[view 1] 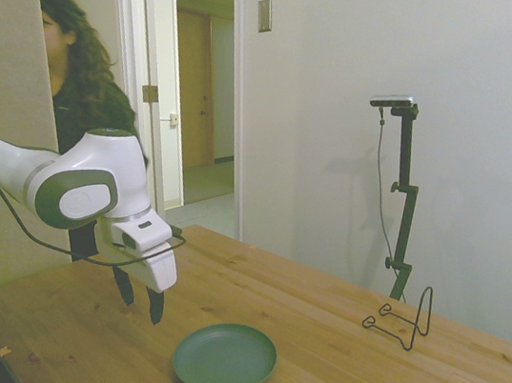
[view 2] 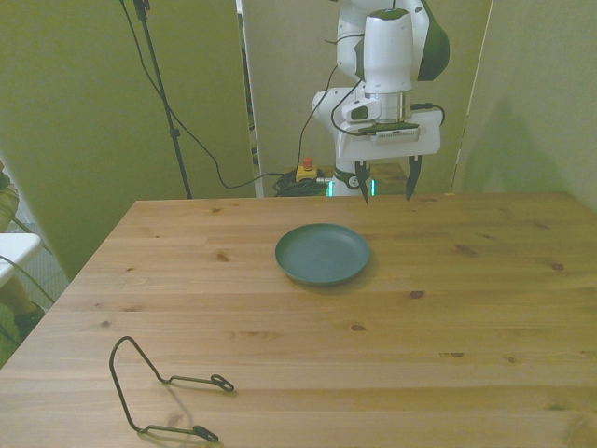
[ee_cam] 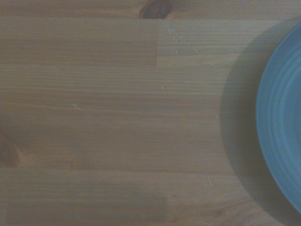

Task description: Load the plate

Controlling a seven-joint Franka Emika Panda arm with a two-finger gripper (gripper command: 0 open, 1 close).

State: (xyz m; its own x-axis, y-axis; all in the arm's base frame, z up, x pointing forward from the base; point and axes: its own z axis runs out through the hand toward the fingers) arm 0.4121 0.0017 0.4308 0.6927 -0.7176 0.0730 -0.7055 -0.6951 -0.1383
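We see the pincer open above the bare surface, just behind the dark-green plate, with nothing between them. Around the plate the wood is free on every side. The black wire stand is well apart, near the opposite corner.

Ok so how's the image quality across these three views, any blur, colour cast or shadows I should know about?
Side view: nearly neutral colours, mostly sharp, the plate clear on the table. Front view: greenish-yellow cast, and the wire stand throws a faint shadow on the wood. Wrist view: soft and slightly blurred, the plate's rim looks bluish with a dark shadow beside it.
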